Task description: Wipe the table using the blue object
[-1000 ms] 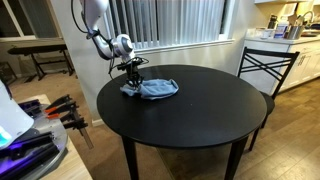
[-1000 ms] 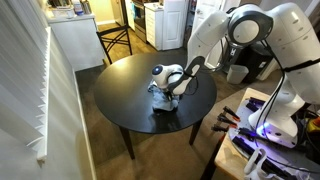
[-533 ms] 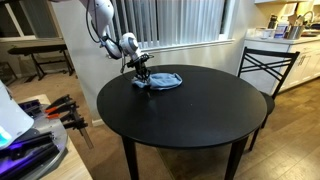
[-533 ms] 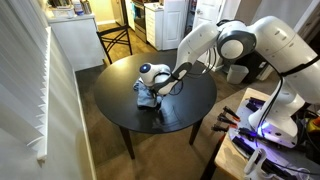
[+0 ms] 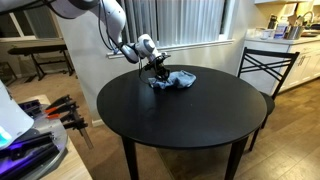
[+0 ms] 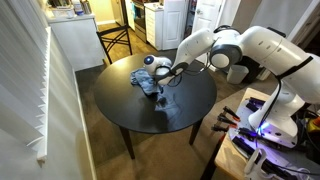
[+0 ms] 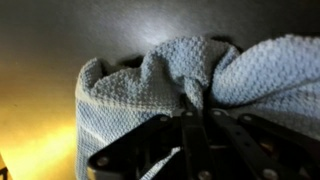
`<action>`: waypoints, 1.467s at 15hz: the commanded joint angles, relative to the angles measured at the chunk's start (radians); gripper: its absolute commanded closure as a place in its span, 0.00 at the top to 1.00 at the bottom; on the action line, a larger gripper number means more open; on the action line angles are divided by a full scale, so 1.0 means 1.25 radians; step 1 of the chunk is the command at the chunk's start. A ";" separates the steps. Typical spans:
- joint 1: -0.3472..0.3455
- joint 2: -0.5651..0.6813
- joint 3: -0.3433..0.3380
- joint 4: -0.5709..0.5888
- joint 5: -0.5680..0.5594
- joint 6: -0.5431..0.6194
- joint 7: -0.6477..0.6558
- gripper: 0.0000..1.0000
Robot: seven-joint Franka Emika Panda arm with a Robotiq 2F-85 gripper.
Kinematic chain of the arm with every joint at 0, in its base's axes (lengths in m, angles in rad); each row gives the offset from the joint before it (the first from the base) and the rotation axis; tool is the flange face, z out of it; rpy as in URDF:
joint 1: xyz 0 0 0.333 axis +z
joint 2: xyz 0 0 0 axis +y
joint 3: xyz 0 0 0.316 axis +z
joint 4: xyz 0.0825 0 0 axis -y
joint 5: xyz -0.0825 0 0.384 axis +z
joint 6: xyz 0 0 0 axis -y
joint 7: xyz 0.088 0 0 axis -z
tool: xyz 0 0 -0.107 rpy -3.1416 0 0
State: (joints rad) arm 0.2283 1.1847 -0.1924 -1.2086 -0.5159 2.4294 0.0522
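In an exterior view your gripper (image 5: 158, 70) is down on the blue cloth (image 5: 176, 79), which lies crumpled on the far half of the round black table (image 5: 180, 135), on the side toward the window blinds (image 5: 170, 20). From here the cloth looks close to the far rim, and the wide stretch of bare top lies on the near side. A chair (image 5: 263, 62) stands just beside the table at the edge of this picture. In an exterior view from the window side, the gripper (image 6: 157, 80) and cloth (image 6: 146, 85) sit farther in than that. You can see dark top around the cloth on every side, with most of it toward the arm's base, and the table (image 6: 150, 120) rim is well apart from it. Neither of these shows the fingers clearly. The wrist view does: the dark fingers (image 7: 150, 150) come up from the bottom and are drawn narrow, pinching a raised fold of the waffle-weave cloth (image 7: 130, 90). The rest of the cloth is bunched on both sides, with bare table beyond it.
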 commanded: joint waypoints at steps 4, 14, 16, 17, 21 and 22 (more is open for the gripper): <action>-0.064 -0.071 -0.075 -0.193 0.012 0.114 0.076 0.03; -0.064 -0.247 -0.052 -0.544 0.000 0.333 -0.014 0.03; -0.041 -0.294 -0.068 -0.621 -0.003 0.369 -0.005 0.34; -0.025 -0.316 -0.080 -0.660 -0.006 0.390 0.003 0.39; 0.051 -0.411 -0.139 -0.810 -0.016 0.454 0.014 0.65; 0.074 -0.433 -0.157 -0.839 -0.017 0.466 0.014 0.70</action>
State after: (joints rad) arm 0.2443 0.7688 -0.3256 -2.0907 -0.5182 2.9604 0.0657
